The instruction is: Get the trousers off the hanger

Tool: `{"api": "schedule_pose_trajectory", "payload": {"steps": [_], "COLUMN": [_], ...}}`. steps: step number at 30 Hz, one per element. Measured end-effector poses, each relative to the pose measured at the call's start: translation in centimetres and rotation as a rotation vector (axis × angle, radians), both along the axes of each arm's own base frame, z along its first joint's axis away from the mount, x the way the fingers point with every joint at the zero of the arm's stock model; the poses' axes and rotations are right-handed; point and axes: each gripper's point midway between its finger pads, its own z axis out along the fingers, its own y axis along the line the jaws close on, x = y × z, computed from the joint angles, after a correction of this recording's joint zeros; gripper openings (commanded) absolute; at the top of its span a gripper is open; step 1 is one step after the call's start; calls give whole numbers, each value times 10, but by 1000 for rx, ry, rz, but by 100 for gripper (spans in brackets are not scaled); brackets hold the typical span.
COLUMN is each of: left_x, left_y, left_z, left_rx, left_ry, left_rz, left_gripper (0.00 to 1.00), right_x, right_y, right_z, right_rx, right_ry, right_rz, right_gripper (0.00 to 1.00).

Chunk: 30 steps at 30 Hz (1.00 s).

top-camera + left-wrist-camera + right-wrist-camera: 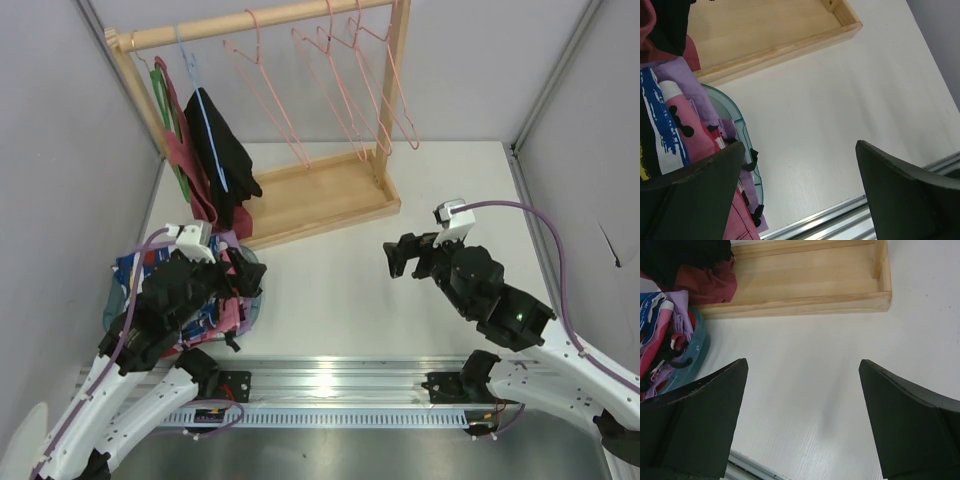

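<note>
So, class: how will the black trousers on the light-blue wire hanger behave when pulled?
Probably floppy: the soft black cloth trousers drape in loose folds over the thin light-blue wire hanger. Likely light, since that thin wire carries them. A tug may swing the hanger, which only hooks over the wooden rail.

Left gripper (800, 150) is seen with jaws spread wide. Two dark fingers (695, 195) are set at the bottom corners, and nothing is held between them. Bare white table (840, 100) is framed in the gap. Wooden rack base (770, 30) is seen across the top, its raised rim toward the table. Teal basket (742, 125) is seen touching or just beside one finger, heaped with clothes (675, 115) — purple, pink, blue-white print. Dark red garment (690, 55) and black trousers (670, 20) are cut off at the top-left corner. Metal rail (840, 222) is caught along the bottom edge.
</note>
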Motion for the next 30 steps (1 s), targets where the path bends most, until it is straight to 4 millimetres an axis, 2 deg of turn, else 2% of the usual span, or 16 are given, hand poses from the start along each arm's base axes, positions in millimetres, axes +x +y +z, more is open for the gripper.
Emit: {"api": "schedule_pose_trajectory", "payload": {"steps": [6, 8, 12, 15, 21, 25, 30], "left_x": [-3, -6, -9, -5, 3, 17, 52], "left_y": [0, -1, -6, -13, -25, -27, -11], "left_z": [-2, 4, 42, 90, 158, 187, 213], "left_rx": [11, 14, 2, -9, 0, 12, 45], "left_ry": [10, 4, -23, -87, -207, -262, -302], "left_rz": [-14, -34, -77, -109, -165, -134, 60], "left_gripper": [100, 99, 98, 98, 98, 98, 100], "right_x": [1, 2, 4, 6, 4, 3, 5], "right_y": [-1, -2, -6, -15, -27, -38, -43], "right_z": [0, -1, -6, -11, -6, -6, -7], "right_rx": [-3, -7, -17, -13, 31, 62, 93], "right_ry": [-1, 0, 15, 35, 35, 45, 57], "right_rz": [-9, -16, -50, -106, -159, -213, -254], "right_gripper": [99, 99, 99, 99, 99, 99, 99]}}
